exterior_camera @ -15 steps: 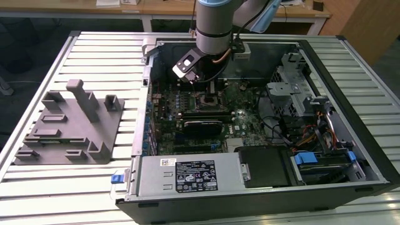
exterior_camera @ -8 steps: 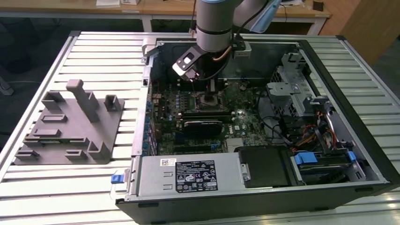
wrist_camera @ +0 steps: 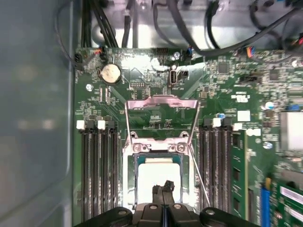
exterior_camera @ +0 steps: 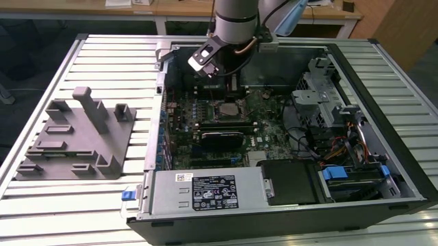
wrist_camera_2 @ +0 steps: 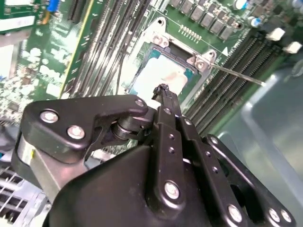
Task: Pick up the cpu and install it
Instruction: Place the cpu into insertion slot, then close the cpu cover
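Observation:
The cpu [wrist_camera: 158, 175] is a pale silvery square lying flat in the motherboard socket, whose metal load plate [wrist_camera: 161, 118] stands flipped open beyond it. My gripper [wrist_camera: 163, 187] hovers just over the cpu's near edge with its black fingers pressed together and nothing between them. In the second wrist view the cpu [wrist_camera_2: 158, 75] lies in the socket right past the shut gripper [wrist_camera_2: 163, 90]. I cannot tell whether the tips touch the chip. In the exterior view the arm [exterior_camera: 233, 20] reaches down into the open computer case above the socket [exterior_camera: 226, 109].
The thin socket lever [wrist_camera_2: 236, 74] sticks out beside the socket. Black memory slots [wrist_camera: 97, 170] flank it on both sides. A power supply [exterior_camera: 205, 192], a drive cage [exterior_camera: 321, 97] and cables crowd the case. A grey fixture [exterior_camera: 75, 136] stands on the slatted table at the exterior view's left.

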Controlling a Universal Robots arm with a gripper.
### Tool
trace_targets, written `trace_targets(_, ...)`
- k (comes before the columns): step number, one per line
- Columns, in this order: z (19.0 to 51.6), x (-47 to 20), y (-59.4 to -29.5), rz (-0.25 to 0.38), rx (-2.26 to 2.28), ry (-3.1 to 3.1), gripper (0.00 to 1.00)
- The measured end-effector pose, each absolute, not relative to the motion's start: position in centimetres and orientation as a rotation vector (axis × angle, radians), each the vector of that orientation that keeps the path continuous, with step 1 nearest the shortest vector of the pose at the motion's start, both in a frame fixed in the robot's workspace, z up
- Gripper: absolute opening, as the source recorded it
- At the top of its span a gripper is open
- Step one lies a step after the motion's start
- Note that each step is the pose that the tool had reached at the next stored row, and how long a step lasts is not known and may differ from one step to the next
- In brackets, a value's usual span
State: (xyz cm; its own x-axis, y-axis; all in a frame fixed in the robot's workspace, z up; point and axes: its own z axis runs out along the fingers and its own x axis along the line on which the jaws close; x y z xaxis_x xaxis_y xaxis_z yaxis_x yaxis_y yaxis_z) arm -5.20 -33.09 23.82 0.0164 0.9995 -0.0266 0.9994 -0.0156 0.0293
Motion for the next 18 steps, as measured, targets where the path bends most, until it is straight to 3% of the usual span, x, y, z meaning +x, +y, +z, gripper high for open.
trace_targets(18,25.4,-5.2,-33.1,0.003,2.211,2.176,0.11)
